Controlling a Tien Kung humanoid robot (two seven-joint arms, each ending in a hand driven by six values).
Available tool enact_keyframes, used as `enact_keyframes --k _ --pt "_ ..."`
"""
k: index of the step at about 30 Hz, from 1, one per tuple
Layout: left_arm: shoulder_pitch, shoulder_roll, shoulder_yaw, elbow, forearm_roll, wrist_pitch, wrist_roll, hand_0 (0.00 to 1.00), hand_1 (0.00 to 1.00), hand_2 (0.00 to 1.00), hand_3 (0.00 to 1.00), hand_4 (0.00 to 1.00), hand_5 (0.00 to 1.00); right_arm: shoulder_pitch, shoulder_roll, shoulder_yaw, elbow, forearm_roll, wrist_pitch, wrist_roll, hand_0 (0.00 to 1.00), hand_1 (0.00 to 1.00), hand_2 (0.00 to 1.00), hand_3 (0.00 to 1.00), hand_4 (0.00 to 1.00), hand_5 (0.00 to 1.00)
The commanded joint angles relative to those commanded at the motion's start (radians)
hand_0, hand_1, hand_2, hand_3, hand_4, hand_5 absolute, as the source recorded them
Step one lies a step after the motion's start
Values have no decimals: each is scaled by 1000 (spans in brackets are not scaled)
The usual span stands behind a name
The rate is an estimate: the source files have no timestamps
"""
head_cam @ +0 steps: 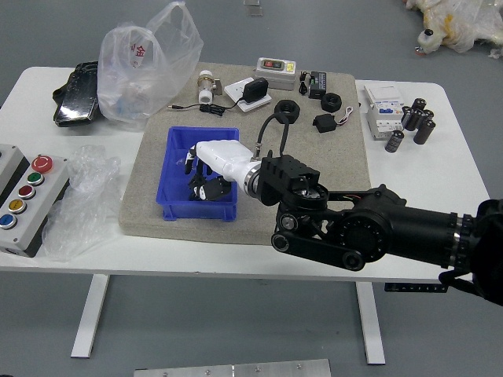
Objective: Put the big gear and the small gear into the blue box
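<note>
My white-and-black right hand (224, 160) reaches over the open blue plastic box (189, 211), presumably so a release lands inside; whether it grasps anything, and where the gears lie, I cannot tell.

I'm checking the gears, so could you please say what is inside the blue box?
The right hand reaches over the blue box; dark shapes there could be hand or gear. The hand hides part of the floor, so I cannot confirm any gear.
</note>
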Motion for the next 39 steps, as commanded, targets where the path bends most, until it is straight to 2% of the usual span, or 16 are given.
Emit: enact_keyframes --k 10,14,15,20,21,24,38,39 --pt "1 -1 27 3 -30 3 -15 651 558 531 681 662 293 12 14 -32 -12 -23 -2 -7 364 540 514 608 630 2" --pt "1 -2 13 1 -16 0 -5 651 558 531 681 662 293 18 12 -40 -19 -29 -6 -8 364 540 514 608 630 2" --pt "0 -2 3 0 -5 -1 0 651 559 532 681 661 293 19 13 -42 -21 -30 -10 -7 359 553 557 631 597 4" --pt "-7 1 -12 -1 12 -4 7 651 559 532 681 661 293 13 20 -51 -23 -20 -39 -4 359 553 557 631 597 4" --pt "-9 2 -14 -1 14 -4 7 652 558 532 681 662 294 12 22 -54 -23 -19 -45 -4 352 571 589 633 549 36" --pt "-14 3 -17 -1 18 -5 8 652 558 532 681 662 294 10 25 -59 -23 -16 -52 -5 352 571 589 633 549 36" --pt "-17 5 -37 -5 41 -8 20 652 559 532 681 661 295 9 28 -75 -36 -23 -36 -13 355 575 591 635 544 45" --pt "-17 5 -39 -5 43 -8 21 653 560 532 680 661 296 9 28 -75 -37 -24 -35 -14 345 582 617 651 490 98"
